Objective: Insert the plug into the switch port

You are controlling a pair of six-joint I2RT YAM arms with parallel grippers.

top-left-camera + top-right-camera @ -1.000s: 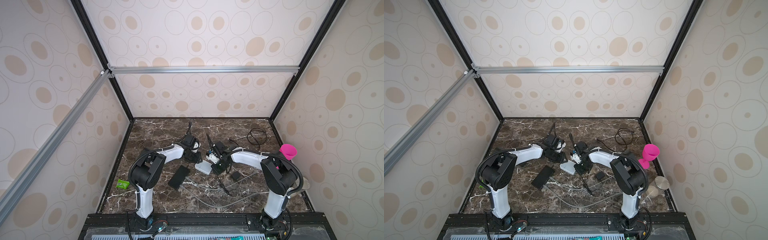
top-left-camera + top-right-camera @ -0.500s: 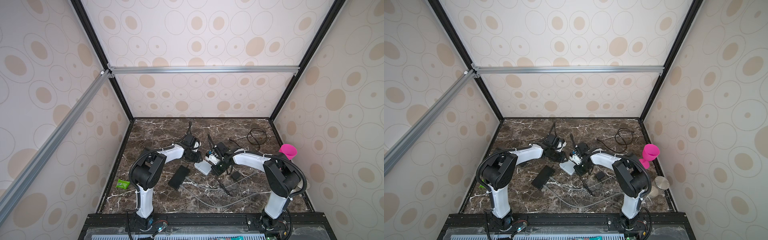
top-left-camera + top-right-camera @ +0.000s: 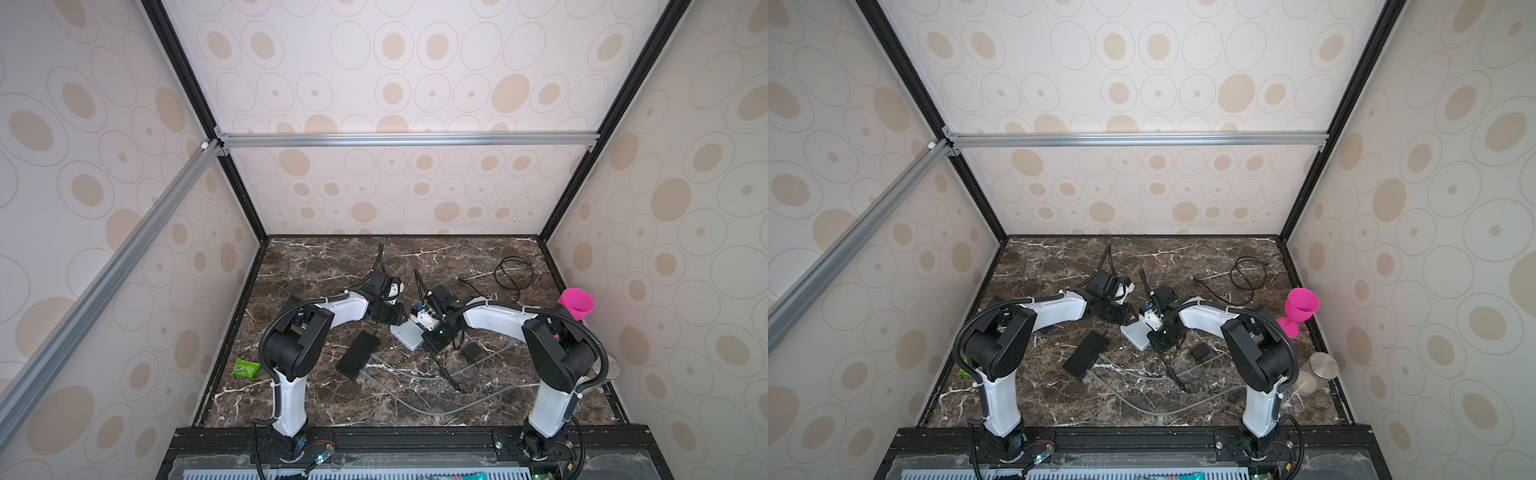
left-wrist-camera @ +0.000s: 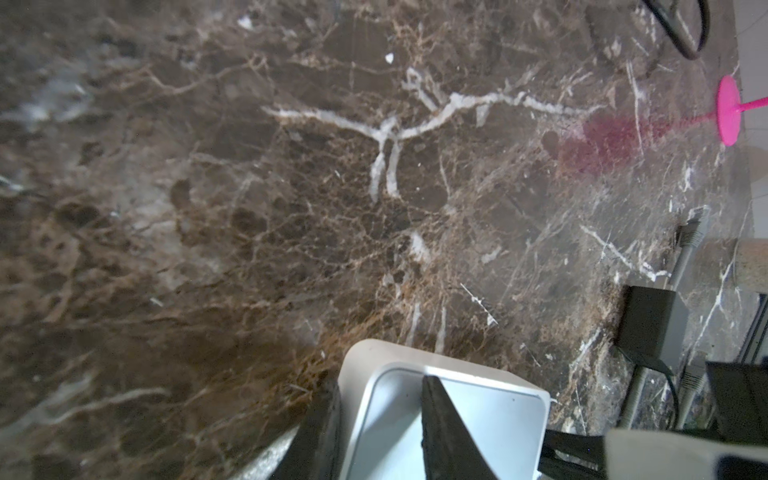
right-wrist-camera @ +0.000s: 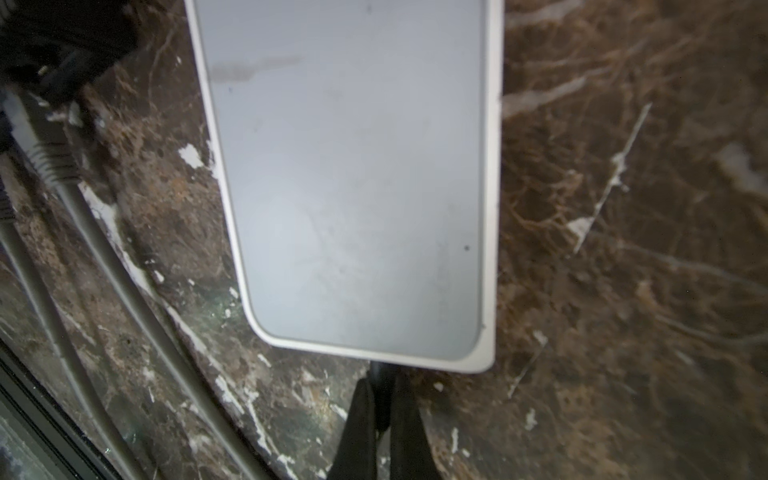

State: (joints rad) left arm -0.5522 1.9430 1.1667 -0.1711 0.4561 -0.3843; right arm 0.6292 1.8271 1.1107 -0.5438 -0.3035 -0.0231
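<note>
the step in hand looks like the insertion itself. the white switch [image 3: 404, 336] lies flat near the middle of the marble table [image 3: 316, 399]. the left gripper [image 4: 378, 384], at about ten o'clock of the switch in both top views, has its jaws partly apart and clamped across that end of the case, bracing it. the right gripper [image 5: 380, 384] comes in from about four o'clock, jaws pressed together on the dark plug [image 5: 379, 371], whose tip touches the switch's near edge. whether it sits in a port i cannot tell, as the port is hidden. next calls for a short straight push toward ten o'clock, with the plug level and the left holding firm
</note>
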